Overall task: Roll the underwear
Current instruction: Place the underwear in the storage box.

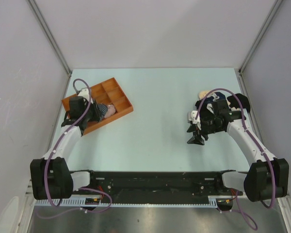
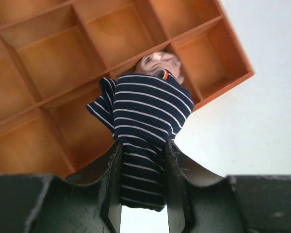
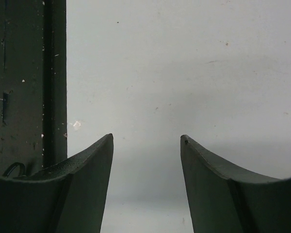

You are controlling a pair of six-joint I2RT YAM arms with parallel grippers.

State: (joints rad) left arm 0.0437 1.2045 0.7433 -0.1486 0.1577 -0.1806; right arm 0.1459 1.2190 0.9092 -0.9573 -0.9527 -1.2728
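Observation:
My left gripper point(image 2: 143, 145) is shut on a rolled navy underwear with thin white stripes point(image 2: 145, 109), holding it over the orange tray point(image 2: 48, 63). Behind the roll, a pale pink-beige underwear point(image 2: 157, 62) lies in a tray compartment. From above, the left gripper point(image 1: 93, 111) sits at the tray's point(image 1: 117, 92) near edge with the striped roll point(image 1: 103, 110) beside the pink one point(image 1: 111, 111). My right gripper point(image 1: 196, 138) stands open over bare table, its jaws wide with nothing between them point(image 3: 146, 138). A small pile of underwear point(image 1: 204, 95) lies at the right, partly hidden by the right arm.
The tray has several compartments that hold nothing point(image 2: 121, 34). White walls stand close at the left, right and back of the table. A dark strip point(image 3: 24, 82) runs down the left side of the right wrist view.

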